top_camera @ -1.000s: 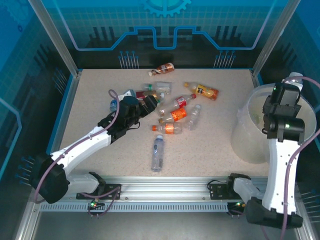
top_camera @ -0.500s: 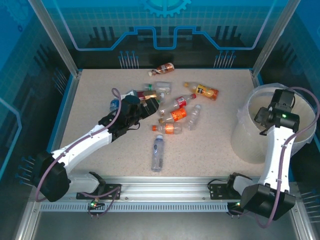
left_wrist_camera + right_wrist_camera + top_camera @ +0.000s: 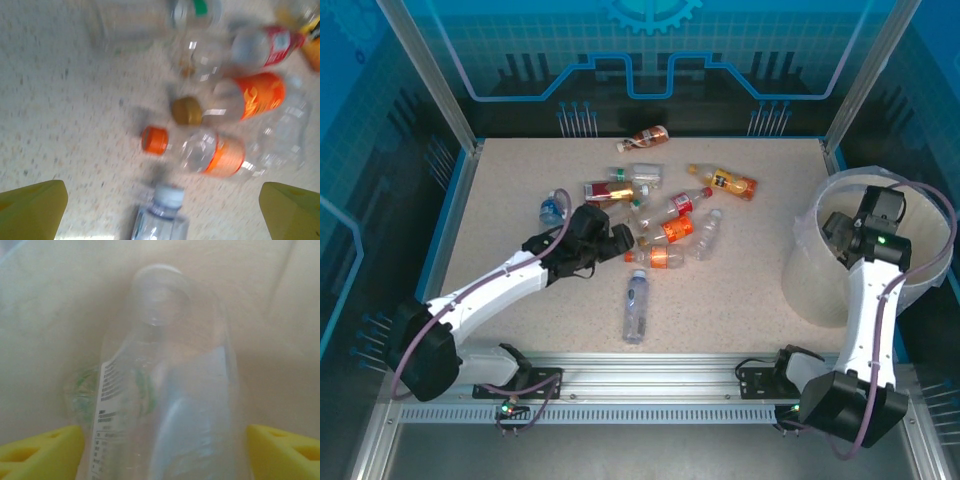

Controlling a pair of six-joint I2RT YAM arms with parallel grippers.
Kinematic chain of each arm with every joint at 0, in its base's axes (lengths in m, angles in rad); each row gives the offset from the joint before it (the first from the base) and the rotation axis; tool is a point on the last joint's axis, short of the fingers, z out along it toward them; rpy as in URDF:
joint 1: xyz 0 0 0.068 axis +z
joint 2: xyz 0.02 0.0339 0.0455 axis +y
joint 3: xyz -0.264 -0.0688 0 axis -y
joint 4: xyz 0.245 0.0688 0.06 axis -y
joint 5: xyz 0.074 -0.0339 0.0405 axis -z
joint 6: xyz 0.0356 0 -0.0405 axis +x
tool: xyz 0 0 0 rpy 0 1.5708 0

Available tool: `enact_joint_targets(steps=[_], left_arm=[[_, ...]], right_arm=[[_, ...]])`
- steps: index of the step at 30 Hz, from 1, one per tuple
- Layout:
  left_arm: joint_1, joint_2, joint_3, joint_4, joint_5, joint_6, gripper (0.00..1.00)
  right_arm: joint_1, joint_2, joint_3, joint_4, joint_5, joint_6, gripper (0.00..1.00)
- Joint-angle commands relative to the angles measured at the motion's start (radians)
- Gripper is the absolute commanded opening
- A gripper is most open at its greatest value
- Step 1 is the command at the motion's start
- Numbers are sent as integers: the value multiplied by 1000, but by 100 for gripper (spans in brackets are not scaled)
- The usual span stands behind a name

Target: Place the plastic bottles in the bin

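Much bare table (image 3: 760,250) between plastic bottles (image 3: 668,232) and bin (image 3: 810,280).

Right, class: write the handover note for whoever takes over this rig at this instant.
Left gripper: open, empty, above the cluster of bottles mid-table.
Right gripper: down in the bin with a clear bottle between its fingers; grip or release unclear.
Done: that bottle is at the bin.
Left to do: about ten bottles lying on the table.

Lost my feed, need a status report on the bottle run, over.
Left hand open above table bottles. Right hand inside bin, clear bottle between fingers, grip unclear. No obstruction seen.
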Motion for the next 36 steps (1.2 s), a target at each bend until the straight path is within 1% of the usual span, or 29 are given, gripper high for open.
enact_joint_targets(steps=[1, 2, 4, 9, 12, 15, 17, 21, 26, 32, 36], left_arm=[[-52, 17, -32, -114, -2, 33, 99], [-65, 20, -33, -122, -8, 35, 99], [-93, 31, -38, -139, -24, 35, 99], [-140, 43, -66, -132, -14, 5, 99], [-151, 38, -86, -122, 2, -16, 99], [-171, 14, -129, -74, 47, -2, 99], [-198, 0, -155, -59, 53, 1, 99], [-267, -27, -195, -54, 5, -6, 99], [-338, -24, -222, -22, -16, 6, 99], [-434, 63, -205, -45, -89, 16, 99], [-475, 126, -192, -23, -94, 21, 99]], right_arm=[[-13, -63, -1, 38, 47, 33, 92], [-12, -75, 1, 38, 49, 33, 93], [-12, -95, 8, 34, 42, 33, 100], [0, -123, 44, 3, 57, 46, 100], [18, -153, 70, -6, 78, 51, 100], [46, -173, 107, -18, 57, 45, 100], [78, -182, 133, -25, 39, 39, 100], [149, -200, 166, -27, -11, 36, 100], [242, -225, 178, -38, 34, 56, 100], [313, -274, 181, -31, 122, 94, 100], [331, -292, 186, -30, 105, 94, 100]])
